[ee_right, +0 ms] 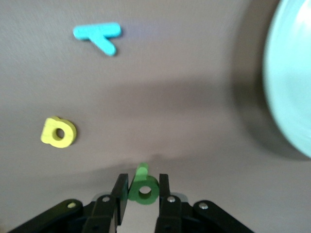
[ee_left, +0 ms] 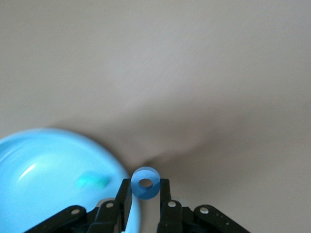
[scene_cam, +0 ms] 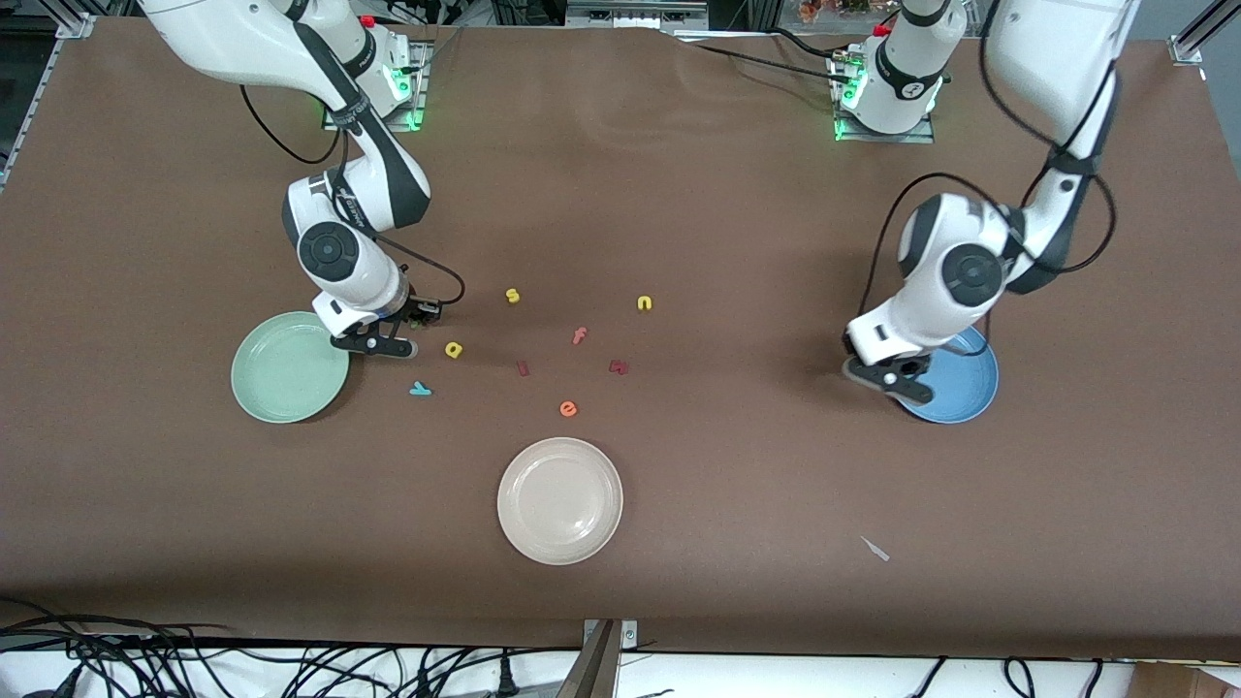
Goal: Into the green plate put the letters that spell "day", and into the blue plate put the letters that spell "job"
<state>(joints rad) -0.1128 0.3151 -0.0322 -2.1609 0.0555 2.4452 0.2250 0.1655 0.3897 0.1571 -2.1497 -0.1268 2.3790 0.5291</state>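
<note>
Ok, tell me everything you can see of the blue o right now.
The blue o is a small, thick ring of matte, foam-like material, mid-blue with a dark round hole through its middle. It stands upright, pinched between the two black fingers of the left gripper, its hole facing the wrist camera. It hangs in the air by the rim of the blue plate, where a teal letter already lies.

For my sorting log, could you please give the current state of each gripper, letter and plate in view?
left gripper: shut on blue o, beside blue plate.
right gripper: shut on green d, near green plate.
blue plate: holds a teal letter.
green plate: empty.
yellow a: on table.
teal y: on table.
cream plate: empty.
</note>
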